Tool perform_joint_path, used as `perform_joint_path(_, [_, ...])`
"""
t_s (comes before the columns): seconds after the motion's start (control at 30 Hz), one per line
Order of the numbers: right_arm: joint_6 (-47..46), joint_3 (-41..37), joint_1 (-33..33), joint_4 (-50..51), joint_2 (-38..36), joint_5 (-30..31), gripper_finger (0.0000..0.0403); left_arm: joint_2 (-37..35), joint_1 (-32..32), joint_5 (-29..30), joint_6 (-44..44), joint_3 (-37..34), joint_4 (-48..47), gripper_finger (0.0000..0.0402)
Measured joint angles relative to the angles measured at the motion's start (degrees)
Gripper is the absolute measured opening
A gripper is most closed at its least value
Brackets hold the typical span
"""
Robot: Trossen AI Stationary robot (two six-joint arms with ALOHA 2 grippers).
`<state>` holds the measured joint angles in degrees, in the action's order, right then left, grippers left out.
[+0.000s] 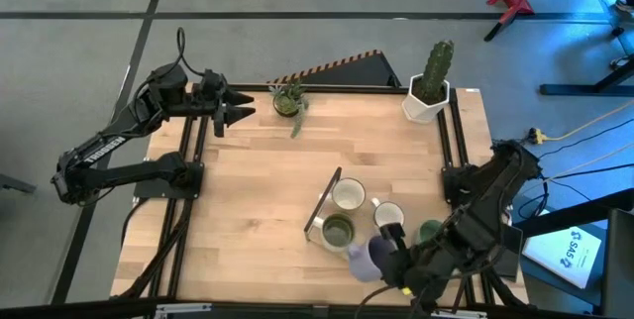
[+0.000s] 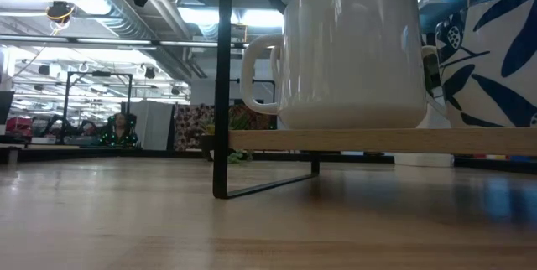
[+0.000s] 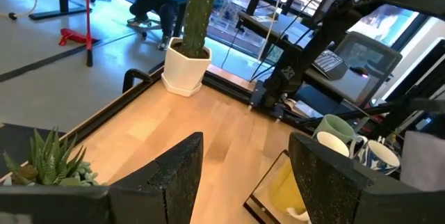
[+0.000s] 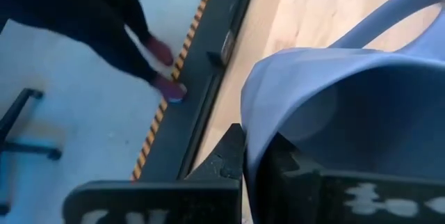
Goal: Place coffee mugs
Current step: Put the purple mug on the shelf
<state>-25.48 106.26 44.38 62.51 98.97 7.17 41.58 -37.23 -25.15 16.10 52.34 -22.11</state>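
Note:
My right gripper (image 1: 388, 252) is near the table's near edge, shut on the lavender mug (image 1: 369, 258), which fills the right wrist view (image 4: 348, 106). A cream mug (image 1: 348, 195) and an olive green mug (image 1: 337, 230) stand on a small wooden shelf with a black wire frame (image 1: 319, 208). A white mug (image 1: 388, 214) and a teal mug (image 1: 429, 230) stand just right of them. In the low view a white mug (image 2: 352, 48) rests on the shelf board (image 2: 377, 140). My left gripper (image 1: 238, 112) waits open at the far left. My right gripper holds the lavender mug by its rim wall (image 4: 256, 137), with one finger (image 4: 299, 175) inside the cup and the other finger (image 4: 221, 165) outside. The handle (image 4: 389, 12) points away from the fingers. The mug is lifted off the table.
A cactus in a white angular pot (image 1: 428, 89) stands at the far right corner, and a small leafy plant (image 1: 289, 101) at the far edge near my left gripper. A blue leaf-patterned mug (image 2: 495, 60) shows beside the shelf. Bare wood spans the table's left half (image 1: 248, 200).

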Motion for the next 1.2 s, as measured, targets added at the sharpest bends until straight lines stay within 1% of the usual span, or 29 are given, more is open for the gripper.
perform_joint_path(0.1, [-0.84, 0.0, -0.15, 3.11, 2.03, -4.79, 0.0, 0.0, 0.0, 0.0, 0.0, 0.0, 0.0, 0.0208])
perform_joint_path(0.13, [-0.82, 0.0, -0.18, 4.25, 2.82, -5.48, 0.0, 0.0, 0.0, 0.0, 0.0, 0.0, 0.0, 0.0208])
perform_joint_path(0.3, [-1.15, 0.0, -0.15, 10.62, 5.58, -6.26, 0.0, 0.0, 0.0, 0.0, 0.04, 0.0, -0.09, 0.0208])
perform_joint_path(0.4, [-2.86, 0.0, -0.15, 12.98, 7.46, -6.62, 0.0, 0.0, 0.0, 0.04, 0.07, 0.0, -0.15, 0.0208])
perform_joint_path(0.67, [-2.89, -0.02, -0.19, 11.57, 11.35, -6.17, 0.0, 0.0, 0.0, 0.42, 0.0, 0.0, -0.18, 0.0208])
perform_joint_path(0.8, [-5.52, -0.02, -0.74, 13.34, 12.98, -5.39, 0.0, 0.0, 0.0, 0.45, -0.06, 0.0, -0.18, 0.0208])
perform_joint_path(0.93, [-5.61, -0.02, -1.6, 12.08, 14.74, -5.26, 0.0, 0.0, 0.0, 0.47, -0.2, 0.0, -0.2, 0.0208])
perform_joint_path(1.2, [-5.61, -0.02, -2.03, 12.6, 16.36, -7.58, 0.0, 0.02, 0.01, 0.48, -0.25, 0.0, -0.19, 0.0208])
